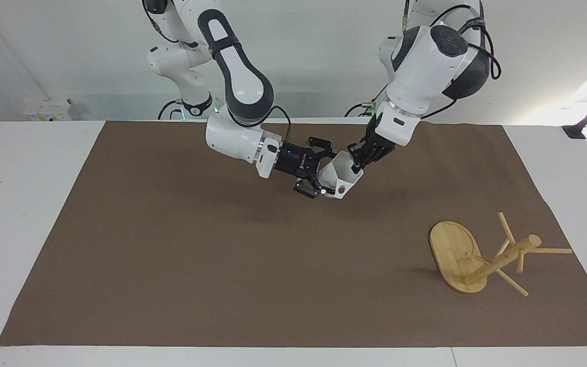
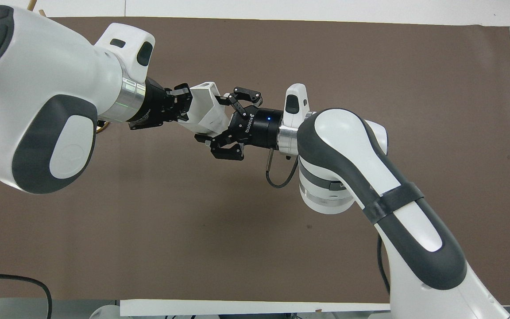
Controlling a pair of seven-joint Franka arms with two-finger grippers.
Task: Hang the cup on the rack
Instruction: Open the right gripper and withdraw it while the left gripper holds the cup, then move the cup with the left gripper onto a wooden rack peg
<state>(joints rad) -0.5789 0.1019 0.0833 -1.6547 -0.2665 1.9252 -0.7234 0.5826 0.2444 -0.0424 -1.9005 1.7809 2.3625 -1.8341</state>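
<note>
Mid-handover above the mat [image 1: 171, 255]: your left gripper [image 1: 358, 155] pinches the cup [image 1: 339, 176] rim; right gripper [image 1: 319, 176] spread wide, released. The rack [image 1: 469, 262] lies toppled; stand it first.

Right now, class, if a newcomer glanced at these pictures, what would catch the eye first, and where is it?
First, the white cup, held up in the air over the middle of the brown mat between two claws: the left claw is shut on its rim, while the right claw stands open around its base. Next, the rack, tipped on its side on the mat toward the left arm's end of the table.
</note>
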